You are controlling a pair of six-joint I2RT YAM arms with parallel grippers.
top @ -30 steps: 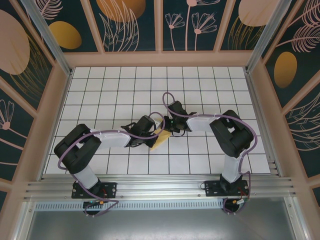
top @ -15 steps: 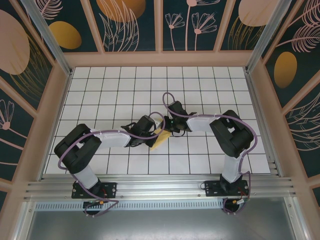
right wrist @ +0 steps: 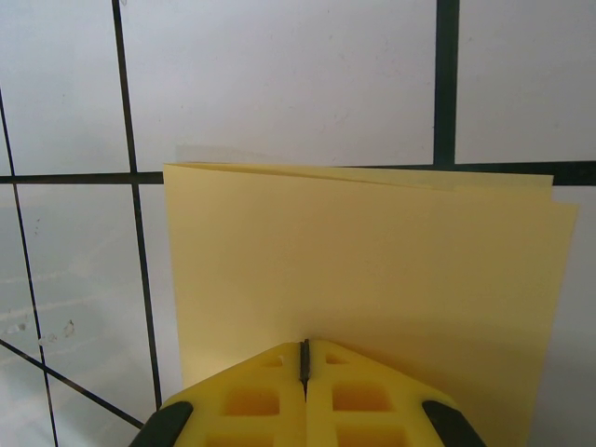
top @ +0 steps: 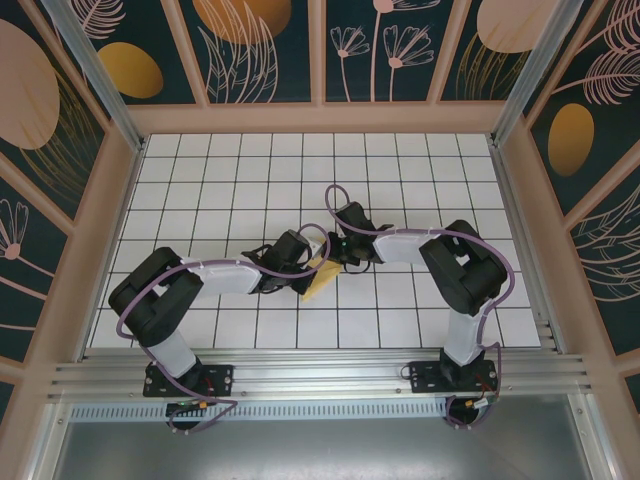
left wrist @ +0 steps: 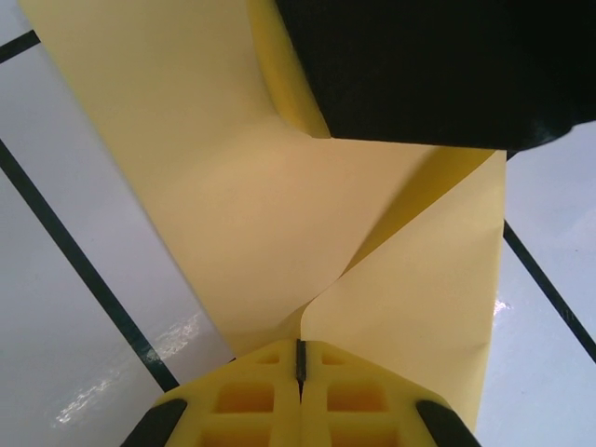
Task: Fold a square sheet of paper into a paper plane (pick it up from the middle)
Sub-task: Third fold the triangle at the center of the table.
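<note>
Looking down from the top external camera, the folded square sheet of paper (top: pixel 321 279) lies mid-table (top: pixel 400 180) between both arms, its long axis running from near-left to far-right. The left gripper (top: pixel 304 281) and the right gripper (top: pixel 338 262) meet over it.

At the left wrist, the yellow fingers (left wrist: pixel 251 400) are clenched together with the sheet (left wrist: pixel 233 186) pinched at their seam. It fans away from them, a crease slanting up-right under a black housing (left wrist: pixel 419 65).

At the right wrist, the clenched fingertips (right wrist: pixel 354 391) sit on the sheet's (right wrist: pixel 372 261) face, its layered far edge lying crosswise. Whether they pinch or press it, I cannot tell.
</note>
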